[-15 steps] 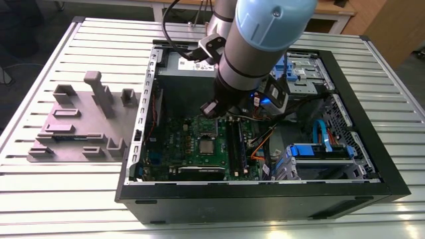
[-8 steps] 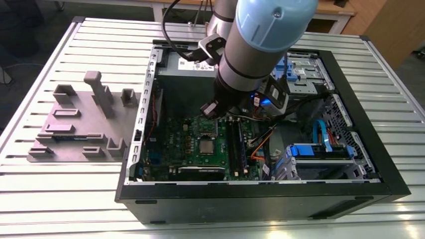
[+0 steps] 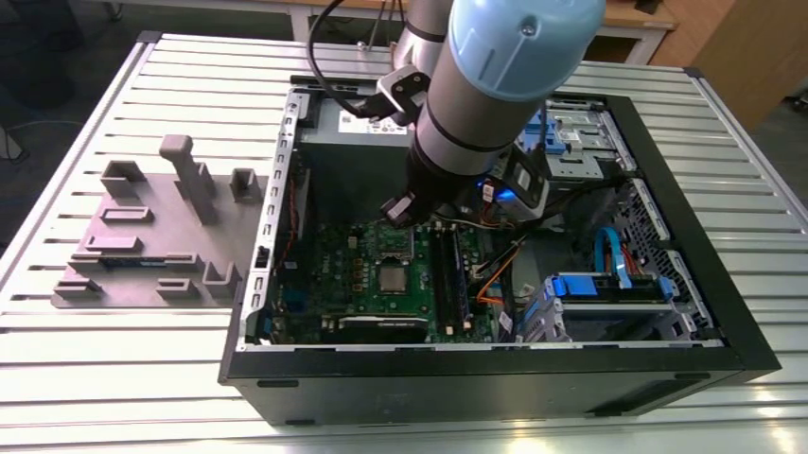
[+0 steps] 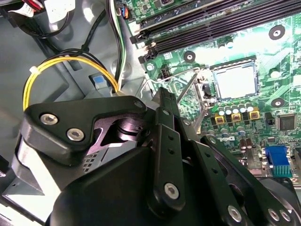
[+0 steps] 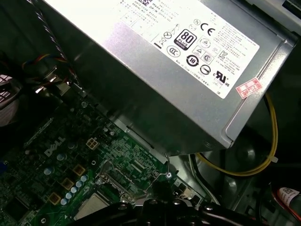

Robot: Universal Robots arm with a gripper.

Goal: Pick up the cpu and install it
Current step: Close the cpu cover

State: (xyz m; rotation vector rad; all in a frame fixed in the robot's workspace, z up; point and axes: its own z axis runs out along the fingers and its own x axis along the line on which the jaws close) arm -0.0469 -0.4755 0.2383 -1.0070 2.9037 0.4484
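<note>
The arm (image 3: 505, 57), with its pale blue cap nearest the camera in the exterior view, reaches down into the open computer case (image 3: 505, 388), which lies on its side across the middle of the slatted desk (image 3: 127, 378) and runs toward the edge on the exterior view's right. A grey fixture tray (image 3: 151, 255) sits on the desk beside the case, toward the edge on the exterior view's left. Inside the case, the grey power supply (image 5: 178, 80) fills the far corner, with the green motherboard (image 3: 341, 274) spread below it. The hand (image 3: 401, 210) hangs low over the board, just beside the socket; it is shut on nothing. The cpu (image 3: 394, 277), a small silver square, appears to lie flat in the socket, apart from the hand and not held by it; it shows too in both wrist views (image 4: 235, 81) (image 5: 96, 206). A thin retention lever (image 4: 187, 90) stands raised near the socket. I judge the placing step done or nearly so, with the seating not yet secured. Any move here calls for slow, level travel, clear of the lever and the yellow cable (image 4: 61, 63).
</note>
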